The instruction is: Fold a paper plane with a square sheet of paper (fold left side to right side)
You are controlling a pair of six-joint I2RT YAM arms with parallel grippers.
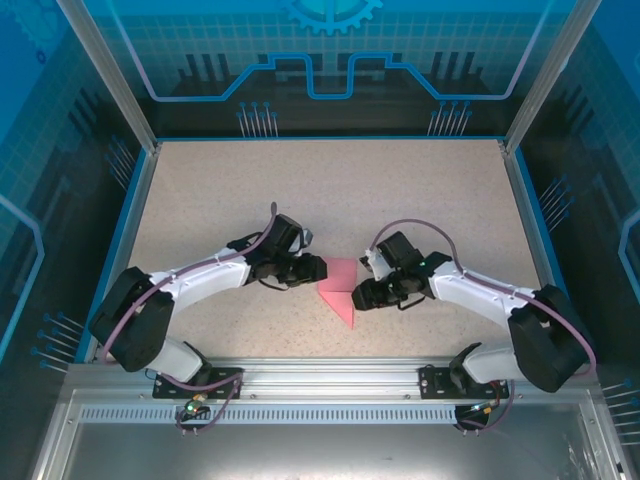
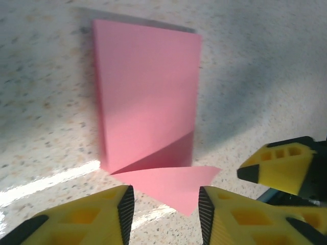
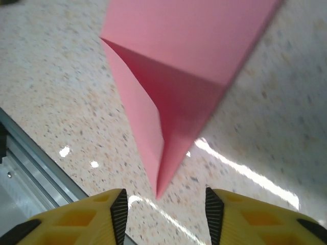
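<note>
The square sheet of paper [image 1: 338, 288] lies partly folded on the speckled table, pink, with a pointed end toward the near edge. In the left wrist view the paper [image 2: 148, 97] has one panel raised, and a triangular flap reaches between my fingers without being pinched. My left gripper [image 2: 166, 209] is open just left of the sheet [image 1: 318, 270]. In the right wrist view the paper's [image 3: 179, 66] creased point hangs just ahead of my right gripper [image 3: 166, 214], which is open with nothing between its pads. The right gripper [image 1: 360, 293] sits at the sheet's right edge.
A metal rail [image 1: 330, 375] runs along the table's near edge, across a strip of bare table from the right gripper [image 3: 30, 163]. One yellow finger of the right gripper [image 2: 281, 166] shows in the left wrist view. Blue-rimmed walls [image 1: 135, 190] bound the speckled table [image 1: 330, 190].
</note>
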